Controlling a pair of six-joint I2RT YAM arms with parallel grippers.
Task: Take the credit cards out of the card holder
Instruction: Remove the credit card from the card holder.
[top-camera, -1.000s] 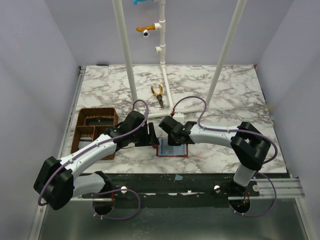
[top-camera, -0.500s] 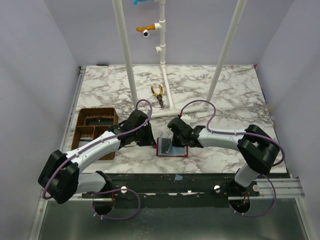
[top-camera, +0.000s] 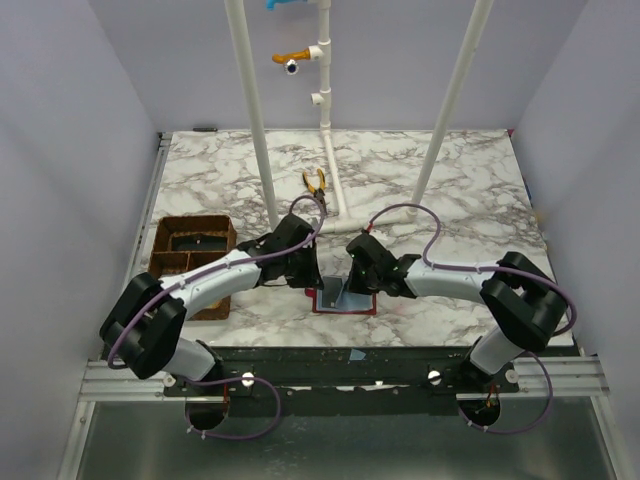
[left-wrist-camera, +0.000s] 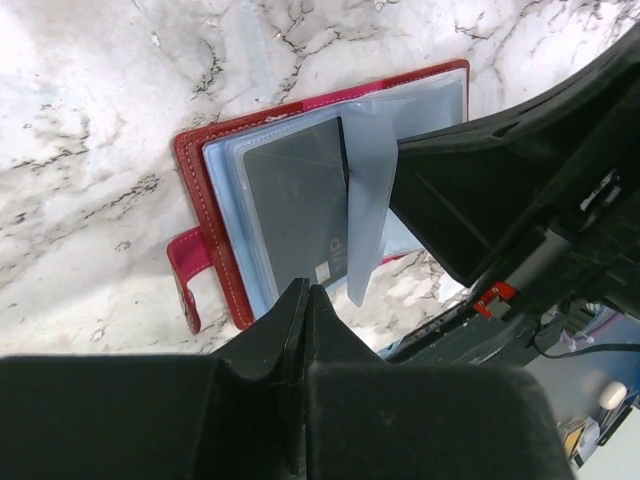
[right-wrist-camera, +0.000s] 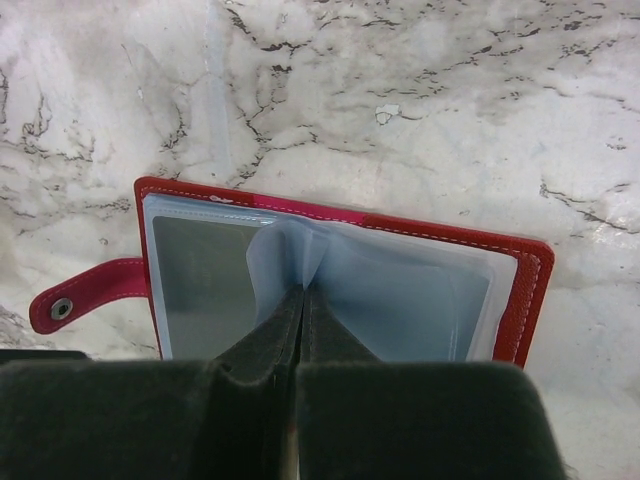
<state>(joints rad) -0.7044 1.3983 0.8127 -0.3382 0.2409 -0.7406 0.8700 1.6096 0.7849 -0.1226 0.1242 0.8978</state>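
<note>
We see a small red folding card holder (left-wrist-camera: 215, 225) lying open on the white, grey-veined marble tabletop (left-wrist-camera: 90, 120). Inside it, a dark grey card (left-wrist-camera: 295, 200) sits in a pale blue-grey plastic pocket. Along the holder's middle, one translucent plastic sleeve (left-wrist-camera: 368, 200) stands on edge. At its near edge, the left gripper (left-wrist-camera: 303, 300) has its black fingers pressed together. The black right arm (left-wrist-camera: 500, 190) covers its right half.

No whole word can be read in any view.

In the middle of the left wrist frame, the dark grey card (left-wrist-camera: 295, 210) in the small red folding card holder (left-wrist-camera: 190, 170) bears a few pale marks near its lower right corner. Some of them can be made out as letters, printed sideways. In the right wrist and top frames the card's face is too small or too dim to tell.
</note>
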